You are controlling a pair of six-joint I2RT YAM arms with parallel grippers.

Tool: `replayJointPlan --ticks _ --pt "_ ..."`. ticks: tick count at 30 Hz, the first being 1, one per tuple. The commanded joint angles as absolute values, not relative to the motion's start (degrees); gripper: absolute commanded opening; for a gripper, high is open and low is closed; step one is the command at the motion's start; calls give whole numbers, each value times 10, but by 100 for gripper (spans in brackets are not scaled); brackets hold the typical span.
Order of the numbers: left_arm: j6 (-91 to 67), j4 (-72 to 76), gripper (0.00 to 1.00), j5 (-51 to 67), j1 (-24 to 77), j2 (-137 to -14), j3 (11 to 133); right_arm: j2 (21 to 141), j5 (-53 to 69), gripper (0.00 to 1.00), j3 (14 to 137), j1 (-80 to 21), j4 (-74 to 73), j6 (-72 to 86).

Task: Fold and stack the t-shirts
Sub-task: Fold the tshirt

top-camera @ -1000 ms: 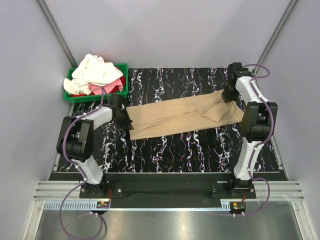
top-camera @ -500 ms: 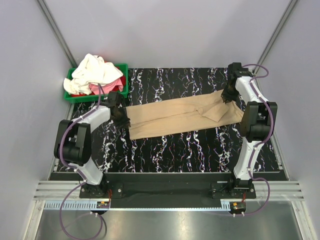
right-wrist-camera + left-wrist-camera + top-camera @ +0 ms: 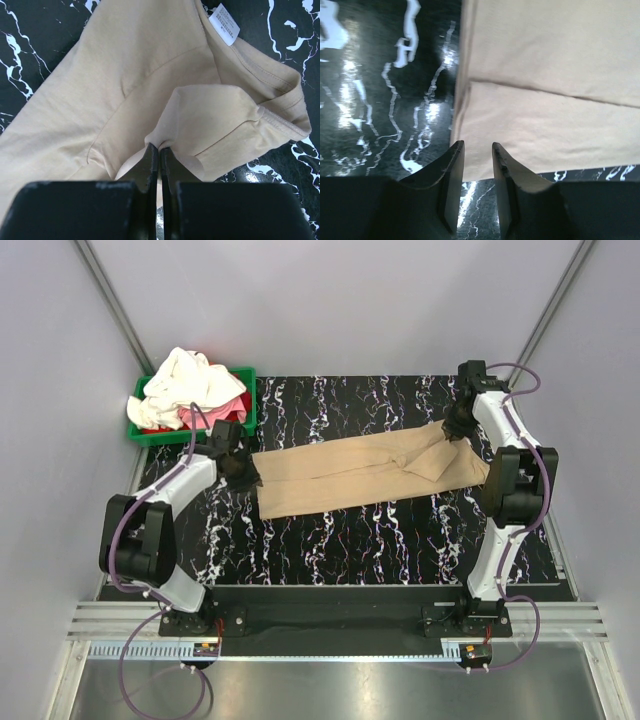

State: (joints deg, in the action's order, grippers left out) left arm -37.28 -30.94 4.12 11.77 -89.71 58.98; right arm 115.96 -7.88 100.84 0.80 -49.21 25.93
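A tan t-shirt (image 3: 350,472) lies folded into a long strip across the black marble table. My left gripper (image 3: 243,468) stands open at the strip's left end. In the left wrist view the left gripper (image 3: 477,147) has a clear gap between its fingers, and the tan t-shirt's (image 3: 545,100) hem lies just ahead. My right gripper (image 3: 455,430) is at the collar end. In the right wrist view the right gripper (image 3: 160,147) is shut on a pinched fold of the tan t-shirt (image 3: 125,90). A cream-white t-shirt (image 3: 185,380) and a pink-red t-shirt (image 3: 222,412) lie crumpled in the bin.
The green bin (image 3: 165,436) stands at the table's back left corner, close behind the left gripper. Black marble table (image 3: 350,540) shows in front of the strip. Grey walls close in on both sides. A white label (image 3: 224,22) shows inside the collar.
My left gripper has opened, let go of the tan t-shirt's left end and shifted slightly toward the back. The right gripper has kept its grip and barely moved.
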Motion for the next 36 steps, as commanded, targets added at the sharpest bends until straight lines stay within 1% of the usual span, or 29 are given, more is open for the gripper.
replayJointPlan --ticks 1,3,7,11,17,28,36 --pt "-358 -265 34 75 141 -874 584 1125 -76 1 1034 4 -483 265" --pt "-352 -254 34 90 154 -895 594 1126 -76 1 1034 4 -483 265" --pt "-354 -255 33 86 156 -955 620 1130 -85 2 1035 4 -484 258" --pt "-368 -280 33 9 154 -992 635 1138 -106 1 1038 3 -485 248" --pt "-370 -303 33 -27 143 -1027 638 1158 -113 0 1053 4 -489 243" --pt "-375 -308 33 -38 130 -1040 626 1204 -141 0 1093 4 -495 230" --pt "-376 -309 33 -45 126 -1040 624 1224 -184 0 1093 4 -493 219"
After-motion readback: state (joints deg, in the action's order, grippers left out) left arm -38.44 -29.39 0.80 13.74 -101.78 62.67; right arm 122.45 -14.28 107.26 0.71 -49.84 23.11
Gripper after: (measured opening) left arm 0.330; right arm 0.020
